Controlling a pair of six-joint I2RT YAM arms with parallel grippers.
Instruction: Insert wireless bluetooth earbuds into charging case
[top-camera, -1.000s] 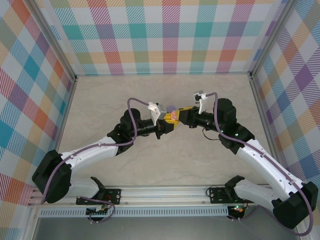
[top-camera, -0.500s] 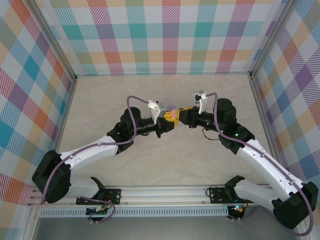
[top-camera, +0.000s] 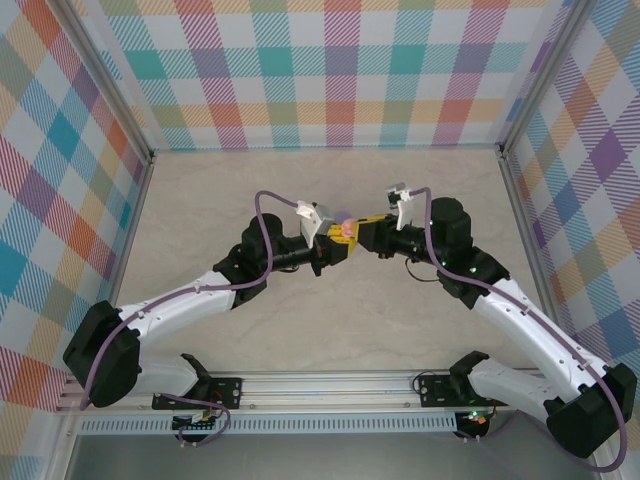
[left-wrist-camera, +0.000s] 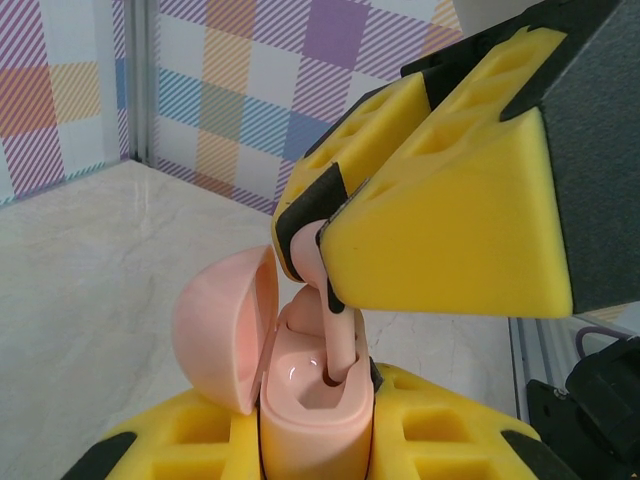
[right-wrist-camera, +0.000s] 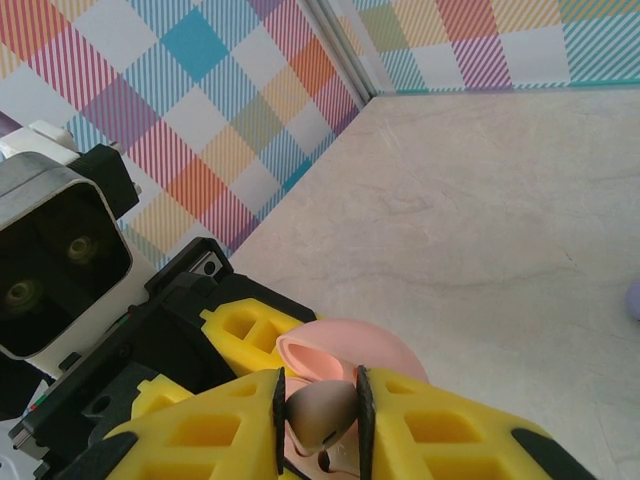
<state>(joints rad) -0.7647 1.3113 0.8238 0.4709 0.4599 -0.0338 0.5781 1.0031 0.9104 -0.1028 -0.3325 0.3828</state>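
A pale pink charging case (left-wrist-camera: 310, 400) with its lid (left-wrist-camera: 225, 330) swung open stands upright, and my left gripper (left-wrist-camera: 315, 445) is shut on its sides. From above it, my right gripper (right-wrist-camera: 320, 420) is shut on a pale pink earbud (right-wrist-camera: 322, 412). The earbud's stem (left-wrist-camera: 338, 340) reaches down into a slot of the case. In the top view both grippers meet above mid-table, left gripper (top-camera: 333, 244) and right gripper (top-camera: 353, 232), with the case (top-camera: 346, 230) between them. The other earbuds are hidden or out of view.
A small purple object (top-camera: 343, 215) lies on the table just behind the grippers, and its edge shows at the right border (right-wrist-camera: 634, 298) of the right wrist view. Checked walls enclose the pale tabletop (top-camera: 200, 210) on three sides.
The left gripper with the case has stayed in place. The right arm has barely moved.
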